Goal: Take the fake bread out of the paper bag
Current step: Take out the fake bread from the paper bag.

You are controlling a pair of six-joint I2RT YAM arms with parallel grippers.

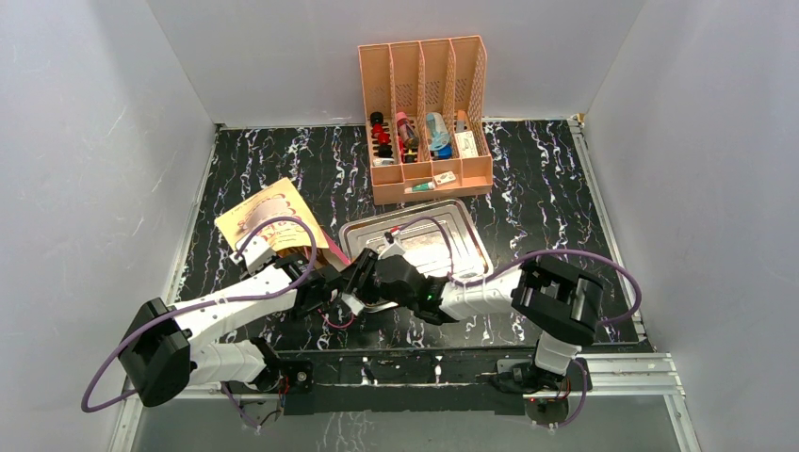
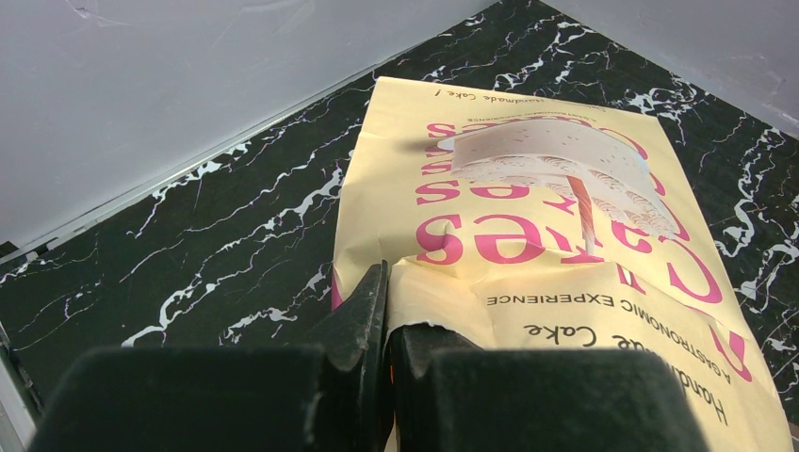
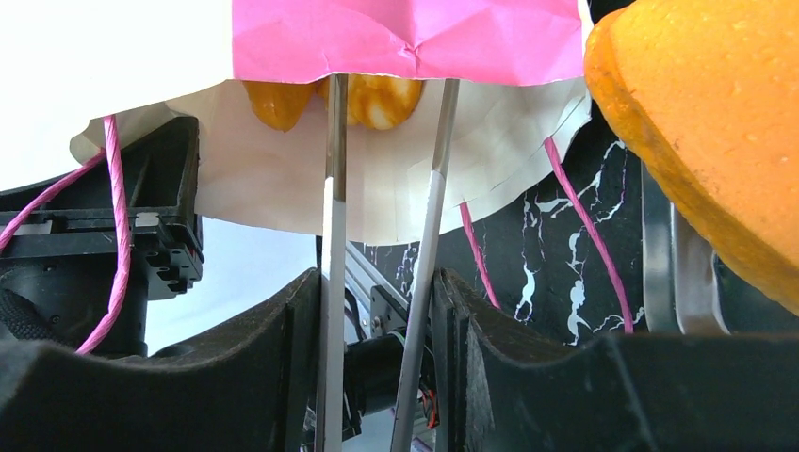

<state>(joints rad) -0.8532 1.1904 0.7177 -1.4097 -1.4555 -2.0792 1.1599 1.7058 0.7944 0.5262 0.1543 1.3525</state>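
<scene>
In the top view, the paper bag (image 1: 269, 218) is laid flat at centre left, its mouth hidden by both wrists beside a metal tray (image 1: 466, 240); a peach organizer (image 1: 433, 188) is set behind. In the left wrist view, the bag's near edge is pinched by the fully closed left gripper (image 2: 388, 315). In the right wrist view, metal tongs (image 3: 332, 188) are clamped in the right gripper (image 3: 377, 311) and pointed at golden fake bread (image 3: 372, 99) in the bag's mouth at the top; the right edge is crowded by an orange rounded piece (image 3: 697, 141).

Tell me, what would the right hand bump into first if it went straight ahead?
The right hand holds metal tongs aimed into the paper bag. Straight on, their tips would probably meet the golden bread just inside first, though depth is unclear.
</scene>
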